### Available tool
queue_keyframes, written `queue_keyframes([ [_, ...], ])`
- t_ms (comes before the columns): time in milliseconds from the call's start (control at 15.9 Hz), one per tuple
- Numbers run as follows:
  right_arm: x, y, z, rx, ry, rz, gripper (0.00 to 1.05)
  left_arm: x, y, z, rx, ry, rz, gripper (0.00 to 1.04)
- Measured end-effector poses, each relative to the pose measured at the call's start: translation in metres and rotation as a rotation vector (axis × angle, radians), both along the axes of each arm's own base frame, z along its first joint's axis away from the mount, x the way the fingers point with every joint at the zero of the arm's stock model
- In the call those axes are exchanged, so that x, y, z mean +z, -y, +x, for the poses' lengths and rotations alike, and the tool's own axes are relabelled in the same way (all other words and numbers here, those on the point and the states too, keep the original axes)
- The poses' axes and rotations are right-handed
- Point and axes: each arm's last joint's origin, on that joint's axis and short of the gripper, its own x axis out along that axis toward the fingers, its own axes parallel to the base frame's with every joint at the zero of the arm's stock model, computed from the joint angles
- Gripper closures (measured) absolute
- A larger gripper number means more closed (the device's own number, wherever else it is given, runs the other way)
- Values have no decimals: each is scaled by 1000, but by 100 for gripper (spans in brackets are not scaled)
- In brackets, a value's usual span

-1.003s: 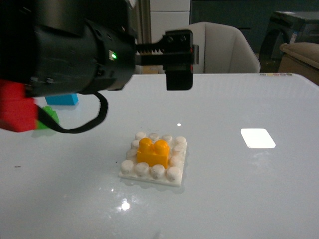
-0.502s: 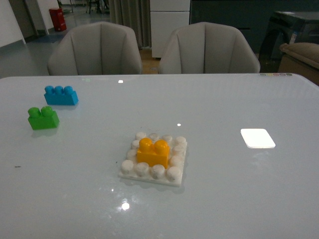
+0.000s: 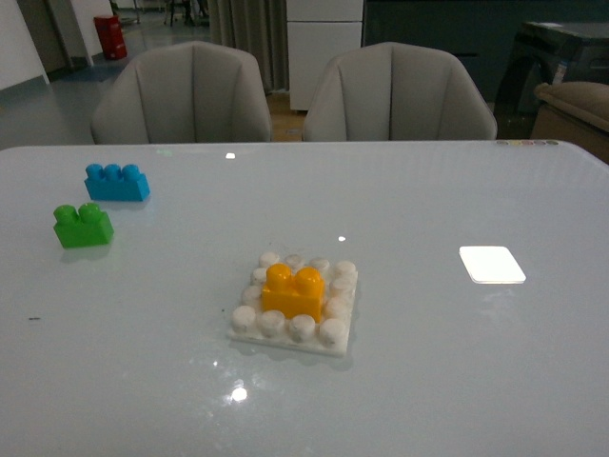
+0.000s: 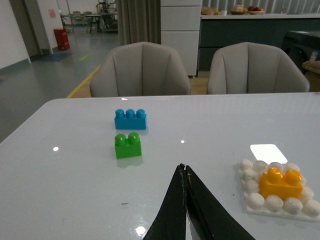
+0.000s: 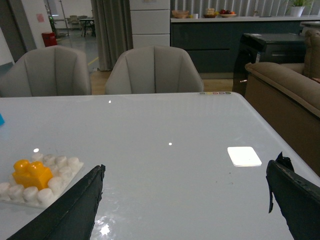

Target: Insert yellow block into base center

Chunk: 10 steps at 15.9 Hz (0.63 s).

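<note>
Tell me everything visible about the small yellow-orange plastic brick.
The small yellow-orange plastic brick is glossy, with two round studs on top. It sits upright and level in the middle of the square white studded base plate, with white studs around it. It touches only that plate; no gripper is near it.

1. Legible text, labels, brands, numbers: none in any view.
2. Yellow block (image 3: 292,291), base (image 3: 249,331): plain moulded plastic, no visible marking.
3. Blue brick (image 3: 116,182), green brick (image 3: 83,226): no visible marking.
4. Pink sheet on the far wall (image 4: 52,13): too small and blurred to read.
5. Small coloured dots at the table edge (image 5: 215,93): colours only, no characters discernible.
</note>
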Motion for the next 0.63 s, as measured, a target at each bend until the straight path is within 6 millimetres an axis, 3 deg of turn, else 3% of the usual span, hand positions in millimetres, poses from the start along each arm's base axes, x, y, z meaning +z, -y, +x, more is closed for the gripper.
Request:
queue_keyframes([
  [627, 0, 0, 0, 0, 0, 0, 6, -5, 0, -16, 4, 10, 0, 103],
])
